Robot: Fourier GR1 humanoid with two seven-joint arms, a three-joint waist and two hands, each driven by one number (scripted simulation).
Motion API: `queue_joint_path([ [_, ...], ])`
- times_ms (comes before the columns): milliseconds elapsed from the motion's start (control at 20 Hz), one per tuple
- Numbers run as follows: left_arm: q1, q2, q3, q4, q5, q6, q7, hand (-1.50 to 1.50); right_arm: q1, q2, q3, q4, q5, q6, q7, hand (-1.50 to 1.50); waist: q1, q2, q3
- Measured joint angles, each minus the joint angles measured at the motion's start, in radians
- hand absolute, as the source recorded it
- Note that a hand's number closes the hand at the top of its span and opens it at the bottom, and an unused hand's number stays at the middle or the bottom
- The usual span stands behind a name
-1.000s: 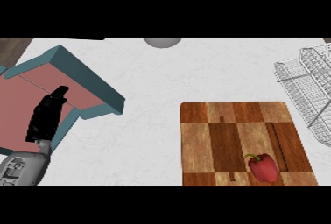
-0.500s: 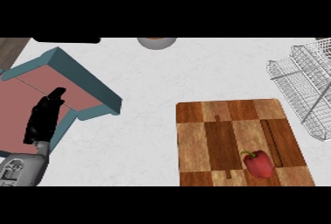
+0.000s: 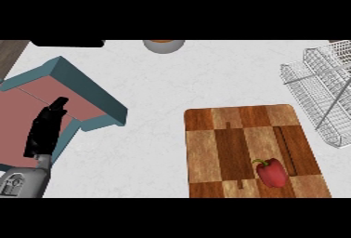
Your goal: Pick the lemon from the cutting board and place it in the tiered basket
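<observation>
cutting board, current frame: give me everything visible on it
The cutting board is a wooden rectangle with rounded corners, patched in light and dark brown blocks, with a few thin dark grooves. It lies flat on the white counter at the view's lower right, near end cut off. A red bell pepper with green stem lies on its near right part. The wire basket stands by its far right corner; contact unclear.

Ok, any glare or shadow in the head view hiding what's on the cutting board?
Head view: light is even, no glare on the cutting board; the red pepper shows whole; the wire basket is cut by the right edge; no lemon in view.
</observation>
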State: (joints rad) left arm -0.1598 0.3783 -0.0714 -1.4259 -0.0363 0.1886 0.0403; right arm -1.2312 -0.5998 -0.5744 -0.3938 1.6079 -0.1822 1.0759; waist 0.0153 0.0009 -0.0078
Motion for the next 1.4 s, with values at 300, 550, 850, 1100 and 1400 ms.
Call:
queue_joint_path([
  [300, -0.006, 0.003, 0.012, 0.004, -0.009, -0.005, 0.008, 0.0, 0.092, 0.047, -0.056, -0.076, -0.057, -0.093, -0.017, -1.5, -0.005, -0.003, -0.002],
  [550, -0.004, -0.013, 0.015, 0.014, -0.014, -0.001, 0.004, 0.0, 0.144, 0.078, -0.059, -0.177, -0.055, -0.185, -0.029, -1.5, -0.01, -0.002, 0.004],
  [850, 0.011, -0.016, 0.019, -0.005, -0.021, -0.003, 0.012, 0.0, 0.162, 0.109, -0.019, -0.338, 0.018, -0.211, 0.003, -1.5, -0.016, -0.006, 0.006],
  [1100, 0.025, -0.007, 0.036, -0.003, -0.016, -0.011, 0.013, 0.0, 0.186, 0.155, -0.036, -0.51, 0.061, -0.184, 0.055, -1.5, -0.033, -0.014, 0.006],
  [1400, 0.048, 0.01, 0.063, -0.017, -0.003, -0.018, 0.024, 0.0, 0.25, 0.272, -0.079, -0.786, 0.074, -0.125, 0.089, -1.5, -0.058, -0.027, 0.005],
])
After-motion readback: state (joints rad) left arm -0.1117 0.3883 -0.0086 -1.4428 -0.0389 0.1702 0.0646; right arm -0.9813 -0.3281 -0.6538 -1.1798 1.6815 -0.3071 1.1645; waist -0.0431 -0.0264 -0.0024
